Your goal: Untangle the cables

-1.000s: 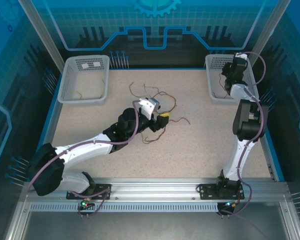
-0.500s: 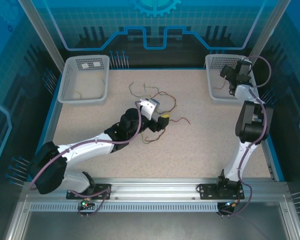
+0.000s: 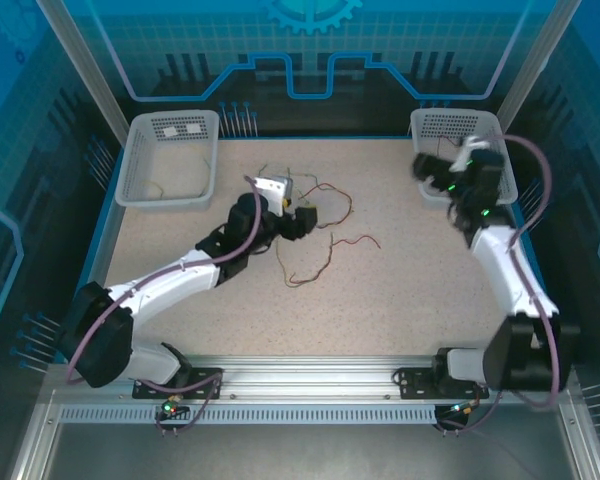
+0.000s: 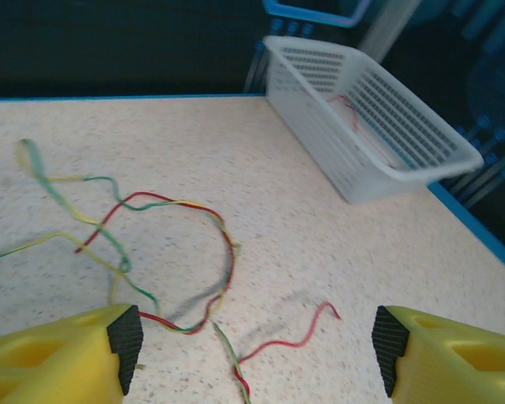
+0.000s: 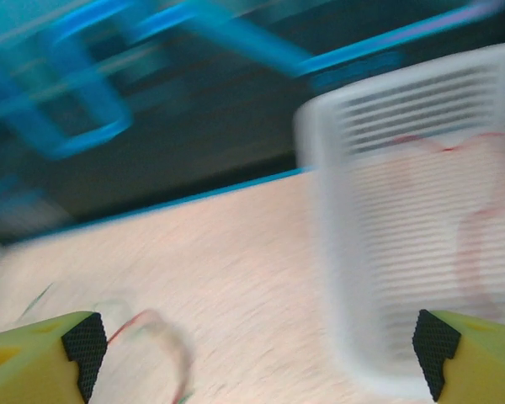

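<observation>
While left pincer (image 4: 257, 337) hangs spread over the cables (image 4: 231, 252) tangled on the desk (image 4: 362, 252), right pincer (image 5: 257, 353) spread by the basket (image 5: 379, 252): pinch loose red end (image 4: 321, 306) only, pull outward slowly, watch snags.

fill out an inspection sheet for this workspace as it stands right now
surface: speckled beige table, flat, no spills seen
job's things: tangle of red, green and yellow wires mid-table; a red wire lies in the right basket
clutter: left basket and right basket at the far corners
grippers: left gripper open over the tangle, empty; right gripper open near the right basket, empty
cables: purple-grey arm cables run along each arm
surroundings: blue panels; metal rail at the near edge
</observation>
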`<state>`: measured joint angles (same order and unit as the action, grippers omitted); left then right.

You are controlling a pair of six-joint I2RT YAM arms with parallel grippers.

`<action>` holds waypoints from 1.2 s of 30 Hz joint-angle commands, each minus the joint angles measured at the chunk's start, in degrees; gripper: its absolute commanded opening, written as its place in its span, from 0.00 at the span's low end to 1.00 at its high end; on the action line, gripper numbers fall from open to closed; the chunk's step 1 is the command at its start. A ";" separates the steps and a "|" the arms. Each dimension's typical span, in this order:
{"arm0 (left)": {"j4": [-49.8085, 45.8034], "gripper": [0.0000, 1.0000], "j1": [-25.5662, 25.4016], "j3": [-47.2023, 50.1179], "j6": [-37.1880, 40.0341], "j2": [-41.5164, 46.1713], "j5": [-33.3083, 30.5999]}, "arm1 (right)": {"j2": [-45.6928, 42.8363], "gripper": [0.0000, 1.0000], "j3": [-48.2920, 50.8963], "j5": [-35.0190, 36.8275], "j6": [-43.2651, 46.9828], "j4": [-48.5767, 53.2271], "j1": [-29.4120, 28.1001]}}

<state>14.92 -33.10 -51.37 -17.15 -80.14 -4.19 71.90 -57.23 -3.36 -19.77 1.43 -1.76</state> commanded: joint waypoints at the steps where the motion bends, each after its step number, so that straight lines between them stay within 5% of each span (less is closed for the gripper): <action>1: -7.09 0.75 2.00 -2.44 -3.09 -2.76 2.90 | -5.81 0.94 8.51 -8.70 6.87 -4.38 -11.99; 5: -15.83 0.72 0.05 -7.09 2.64 -6.35 1.20 | -11.08 0.87 19.05 -8.36 7.74 -10.45 -21.49; 10: -16.26 0.68 -0.14 -6.37 1.31 -9.04 1.68 | -6.64 0.84 21.51 -6.48 5.92 -8.94 -25.72; 20: -22.22 0.65 -7.55 -4.16 4.20 -11.33 2.07 | 2.85 0.76 19.11 6.37 -9.15 -3.25 -21.97; 36: -24.32 0.70 -9.57 0.72 1.30 -11.69 6.31 | 13.48 0.85 11.57 7.39 -13.75 0.72 -20.06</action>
<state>-7.53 -42.24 -51.86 -14.92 -91.81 0.10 84.58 -43.68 3.05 -32.64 0.78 -22.37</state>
